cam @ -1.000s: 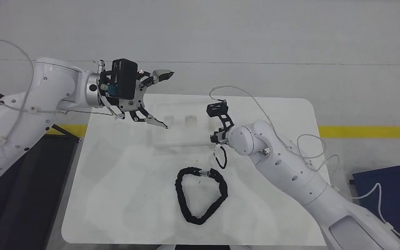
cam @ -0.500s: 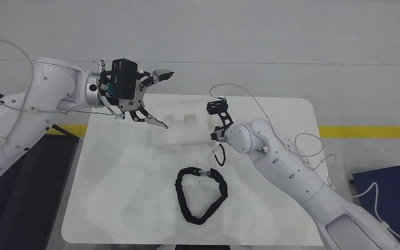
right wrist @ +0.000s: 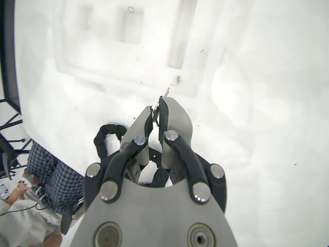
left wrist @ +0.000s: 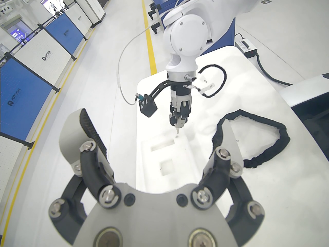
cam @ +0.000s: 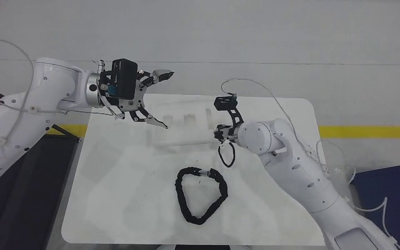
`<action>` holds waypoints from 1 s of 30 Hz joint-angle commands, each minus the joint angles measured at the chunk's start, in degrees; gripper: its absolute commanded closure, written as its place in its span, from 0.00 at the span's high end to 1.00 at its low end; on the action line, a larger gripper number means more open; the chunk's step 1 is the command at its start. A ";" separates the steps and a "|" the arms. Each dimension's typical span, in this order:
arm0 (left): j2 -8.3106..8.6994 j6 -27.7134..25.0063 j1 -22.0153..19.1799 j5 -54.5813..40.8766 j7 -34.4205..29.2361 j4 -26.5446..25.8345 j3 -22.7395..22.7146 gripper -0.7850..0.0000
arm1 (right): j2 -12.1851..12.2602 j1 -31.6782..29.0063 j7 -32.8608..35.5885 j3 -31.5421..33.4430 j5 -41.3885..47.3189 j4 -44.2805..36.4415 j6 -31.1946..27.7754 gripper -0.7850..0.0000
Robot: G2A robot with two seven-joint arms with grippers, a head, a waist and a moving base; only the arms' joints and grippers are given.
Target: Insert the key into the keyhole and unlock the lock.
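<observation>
My right gripper (right wrist: 155,110) pinches small key (right wrist: 167,92) tight, tip down, just over white foam tray (right wrist: 154,39). My left gripper (cam: 165,100) wide apart, up high. Black chain lock (cam: 180,190) lies on desk (cam: 125,200), nearby.

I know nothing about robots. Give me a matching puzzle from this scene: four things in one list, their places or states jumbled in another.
1 black sleeved chain lock
2 small silver metal key
3 left gripper
4 white foam tray with recesses

A open, holding nothing
B pinched in the shut right gripper
C looped on the white table
D flat on the table, beyond the lock

Pairs: 1-C, 2-B, 3-A, 4-D
</observation>
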 commanded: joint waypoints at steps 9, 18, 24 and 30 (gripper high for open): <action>0.00 0.00 0.00 0.00 0.00 0.00 0.00 1.00 | 3.36 -15.63 -4.34 19.22 16.22 -11.79 -15.81 0.00; 0.00 0.00 0.00 0.00 0.00 0.00 0.00 1.00 | 5.01 -26.96 -10.43 32.11 25.73 -22.53 -30.41 0.00; 0.00 0.00 0.00 0.00 0.00 0.00 0.00 1.00 | 5.41 -32.01 -15.37 36.75 30.91 -26.45 -39.14 0.00; 0.00 0.00 0.00 0.00 0.00 0.00 0.00 1.00 | 5.64 -34.82 -18.67 38.82 33.63 -26.98 -44.21 0.00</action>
